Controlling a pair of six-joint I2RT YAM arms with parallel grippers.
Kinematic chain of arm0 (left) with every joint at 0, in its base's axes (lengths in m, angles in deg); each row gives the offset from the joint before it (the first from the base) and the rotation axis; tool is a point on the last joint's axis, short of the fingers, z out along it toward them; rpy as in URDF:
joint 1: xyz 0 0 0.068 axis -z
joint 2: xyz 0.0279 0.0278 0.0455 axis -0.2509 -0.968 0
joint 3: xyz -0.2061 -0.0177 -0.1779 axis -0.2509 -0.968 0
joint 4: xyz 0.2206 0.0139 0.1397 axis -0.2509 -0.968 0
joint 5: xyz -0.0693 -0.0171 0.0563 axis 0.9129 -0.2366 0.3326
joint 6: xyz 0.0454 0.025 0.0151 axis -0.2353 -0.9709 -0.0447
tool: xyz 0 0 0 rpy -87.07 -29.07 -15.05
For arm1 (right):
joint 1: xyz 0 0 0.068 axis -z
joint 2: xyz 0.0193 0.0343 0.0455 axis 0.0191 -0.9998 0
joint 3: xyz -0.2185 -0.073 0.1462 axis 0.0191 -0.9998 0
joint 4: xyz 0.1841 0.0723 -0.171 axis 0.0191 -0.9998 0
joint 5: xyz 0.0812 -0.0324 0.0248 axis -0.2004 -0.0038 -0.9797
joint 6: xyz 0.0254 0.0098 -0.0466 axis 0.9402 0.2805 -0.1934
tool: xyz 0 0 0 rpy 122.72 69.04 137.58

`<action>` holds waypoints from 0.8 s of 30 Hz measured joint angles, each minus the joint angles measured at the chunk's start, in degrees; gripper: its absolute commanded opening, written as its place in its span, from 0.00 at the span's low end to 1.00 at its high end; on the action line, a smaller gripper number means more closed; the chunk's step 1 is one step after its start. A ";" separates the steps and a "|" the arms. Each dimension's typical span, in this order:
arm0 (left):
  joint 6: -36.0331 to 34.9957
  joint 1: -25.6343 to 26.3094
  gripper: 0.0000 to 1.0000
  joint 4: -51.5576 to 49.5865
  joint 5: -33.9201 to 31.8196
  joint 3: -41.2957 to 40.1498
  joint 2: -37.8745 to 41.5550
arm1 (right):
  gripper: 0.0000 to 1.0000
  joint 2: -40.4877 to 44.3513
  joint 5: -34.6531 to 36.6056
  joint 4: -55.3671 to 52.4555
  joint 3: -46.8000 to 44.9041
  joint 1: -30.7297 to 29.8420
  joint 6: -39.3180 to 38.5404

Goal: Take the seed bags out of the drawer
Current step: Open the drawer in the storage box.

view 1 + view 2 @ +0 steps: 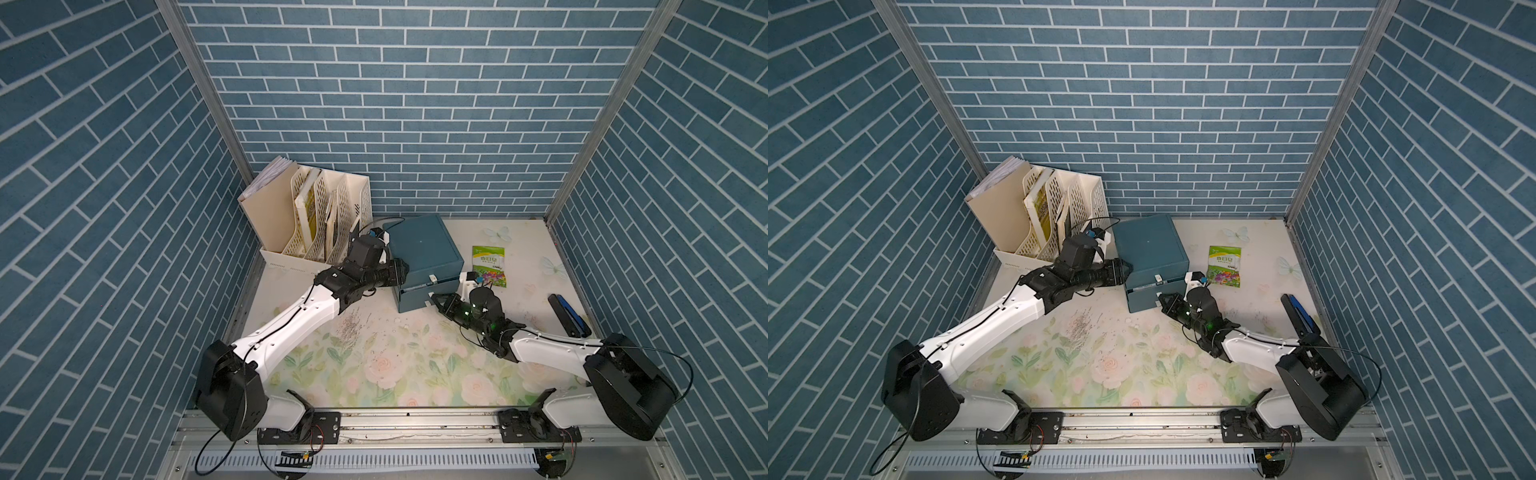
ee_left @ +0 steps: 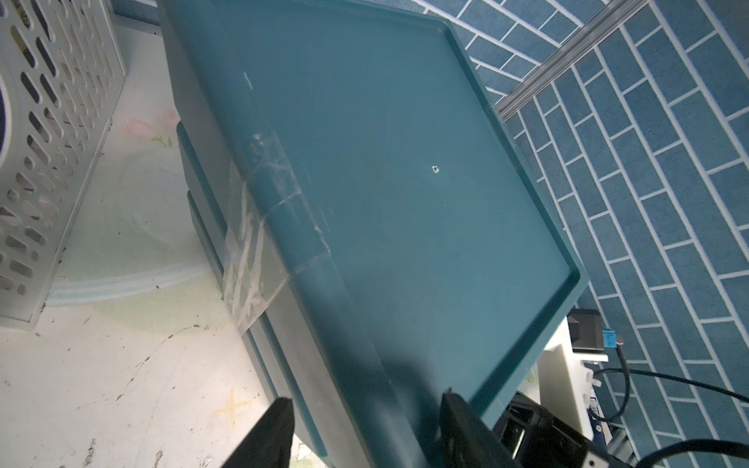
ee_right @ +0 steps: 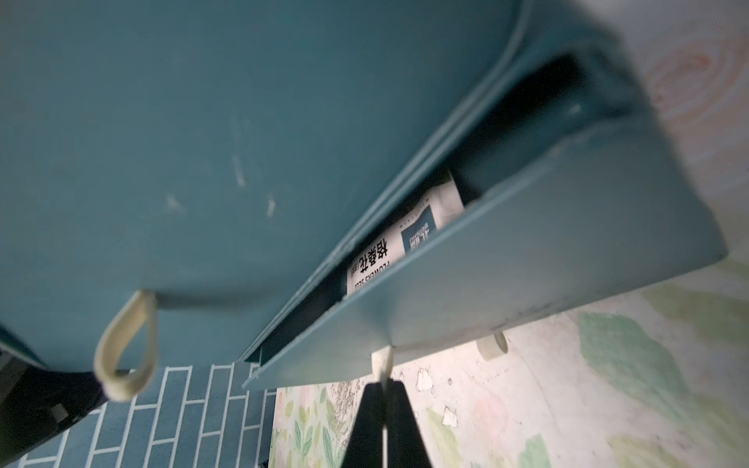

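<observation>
Teal 3-drawer cabinet (image 1: 419,245) sits mid-table toward the far side, on the floral mat (image 1: 395,374). Its middle drawer (image 1: 417,296) is pulled out a crack at the front. Upper drawer looks closed, w/ its own white loop (image 3: 125,344) hanging free.

R gripper (image 1: 435,297) is low at the cabinet's near-right front, pressed together on the middle drawer's white pull tab (image 3: 383,358). Right wrist view shows the tab pinched between the black fingertips (image 3: 367,417) and drawn taut from the drawer front.

L gripper (image 1: 401,271) is at the cabinet's near-left corner, reaching in from the left. Left wrist view shows one finger (image 2: 279,429) outside the cabinet's left wall and the other (image 2: 458,421) over the top. The top-left edge sits between them, so it's pinching that edge.

Seed bags: a green-white seed bag (image 1: 489,266) w/ mixed flowers lies flat on the mat just right of the cabinet, outside the drawer. A white-labelled seed bag (image 3: 405,243) w/ black print ("FLOWERS SEED" readable) is inside the middle drawer. It shows only thru the gap in the right wrist view and is mostly hidden. Can't tell if more packets lie under or behind it.

Also: cream file organiser (image 1: 316,224) w/ books & folders at far left, just left of the cabinet. A blue-black stapler-like tool (image 1: 567,316) lies by the right edge, well apart from the cabinet. Small debris (image 1: 351,328) is scattered on the mat, near side of the cabinet.
</observation>
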 measured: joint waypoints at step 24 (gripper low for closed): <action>-1.03 -0.33 0.62 -0.48 0.17 0.13 -0.02 | 0.00 16.87 4.09 -18.75 -4.42 -10.69 1.05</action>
